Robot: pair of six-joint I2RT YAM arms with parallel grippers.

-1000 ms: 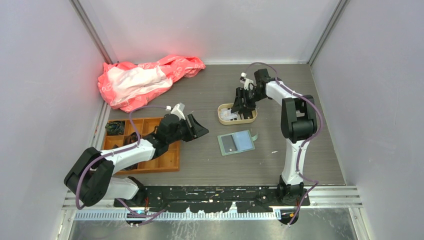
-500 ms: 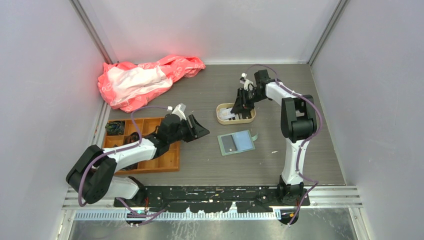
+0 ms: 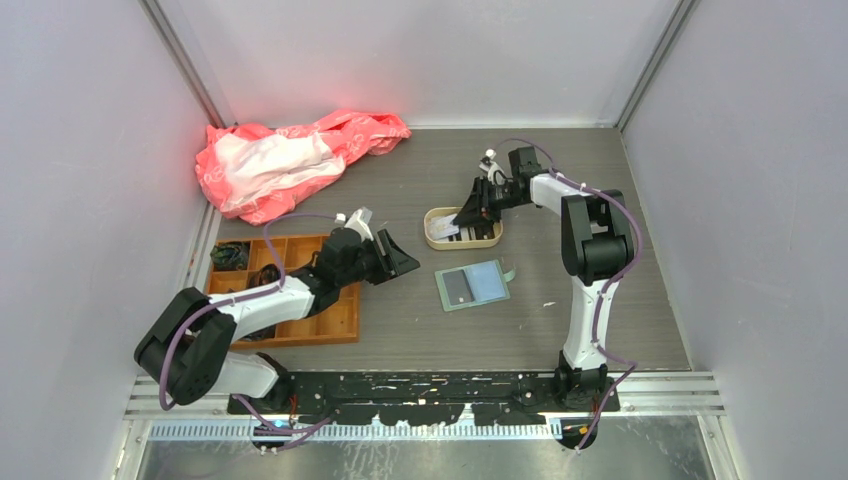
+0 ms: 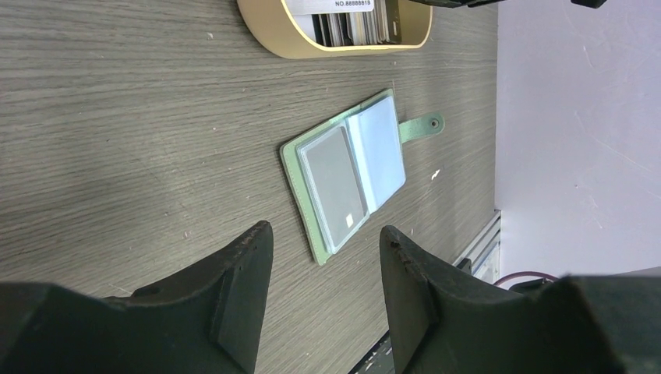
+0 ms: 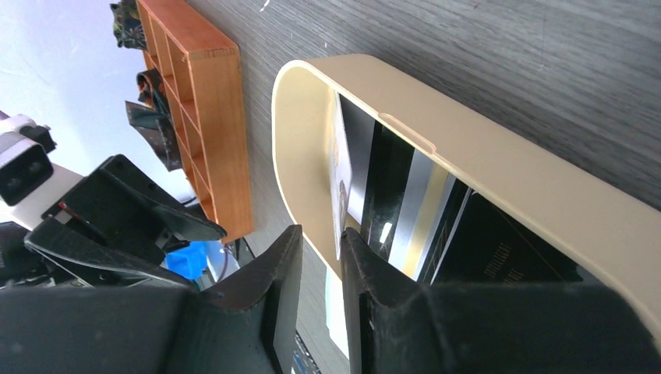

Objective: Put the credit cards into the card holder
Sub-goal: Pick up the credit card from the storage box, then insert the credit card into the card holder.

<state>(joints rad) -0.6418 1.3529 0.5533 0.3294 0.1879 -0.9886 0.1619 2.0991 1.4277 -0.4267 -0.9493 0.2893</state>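
Right gripper (image 5: 322, 234) barely parted astride pale credit card (image 5: 341, 171), unclamped; card light, stiff, slick: pinch exposed upper edge.

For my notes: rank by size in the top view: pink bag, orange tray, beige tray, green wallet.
Largest: crumpled pink plastic bag
orange wooden compartment tray
beige oval tray and green card holder look alike

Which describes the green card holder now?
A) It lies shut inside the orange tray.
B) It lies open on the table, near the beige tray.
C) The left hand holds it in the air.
B: the card holder lies open and flat on the table, close to the beige tray, its pockets facing up.
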